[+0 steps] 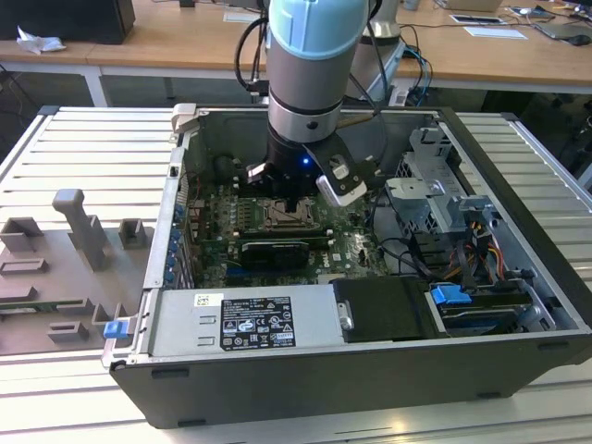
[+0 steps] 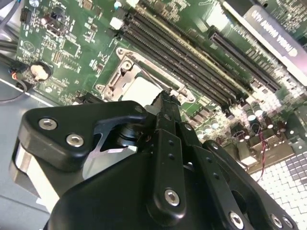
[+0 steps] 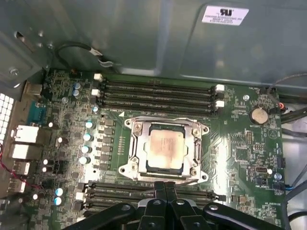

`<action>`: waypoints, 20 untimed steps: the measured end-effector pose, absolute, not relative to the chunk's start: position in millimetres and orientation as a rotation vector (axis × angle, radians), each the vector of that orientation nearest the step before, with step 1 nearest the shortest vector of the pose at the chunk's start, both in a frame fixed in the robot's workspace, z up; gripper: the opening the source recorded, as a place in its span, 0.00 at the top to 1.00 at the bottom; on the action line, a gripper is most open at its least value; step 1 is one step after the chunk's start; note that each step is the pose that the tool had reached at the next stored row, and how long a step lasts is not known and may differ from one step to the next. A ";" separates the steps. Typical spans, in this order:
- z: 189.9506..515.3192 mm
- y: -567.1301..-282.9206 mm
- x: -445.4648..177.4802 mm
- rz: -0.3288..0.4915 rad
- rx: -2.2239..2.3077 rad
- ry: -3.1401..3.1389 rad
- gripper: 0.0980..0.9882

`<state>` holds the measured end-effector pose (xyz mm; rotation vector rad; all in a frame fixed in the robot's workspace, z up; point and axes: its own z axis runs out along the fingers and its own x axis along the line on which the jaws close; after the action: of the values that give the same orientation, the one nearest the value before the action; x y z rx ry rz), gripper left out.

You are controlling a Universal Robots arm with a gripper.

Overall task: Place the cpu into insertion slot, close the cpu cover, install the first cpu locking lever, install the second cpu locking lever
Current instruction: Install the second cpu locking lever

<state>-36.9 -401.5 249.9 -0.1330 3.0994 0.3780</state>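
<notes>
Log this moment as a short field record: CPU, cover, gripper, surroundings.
cpu: seated flat in the insertion slot
cpu cover: closed down around the cpu, its top showing through the window
gripper: fingers together, holding nothing, tips at the socket's edge beside the memory slots
setting: motherboard inside an open computer case

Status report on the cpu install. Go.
Gripper shut, empty, poised at the socket's edge. Cpu seated in the insertion slot, cpu cover down over it. Nothing in the way over the socket.
</notes>
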 end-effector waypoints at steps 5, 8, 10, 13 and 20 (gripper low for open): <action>221.7 -402.9 -60.2 0.395 -0.133 3.097 0.99; 221.2 -402.9 -60.1 0.401 -0.133 3.096 0.99; 221.1 -403.0 -60.1 0.402 -0.133 3.096 0.99; 220.3 -403.2 -60.2 0.405 -0.133 3.095 0.99; 219.4 -405.5 -60.5 0.434 -0.132 3.091 0.99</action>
<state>-60.5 -405.5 219.4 -0.1325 3.0906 0.4339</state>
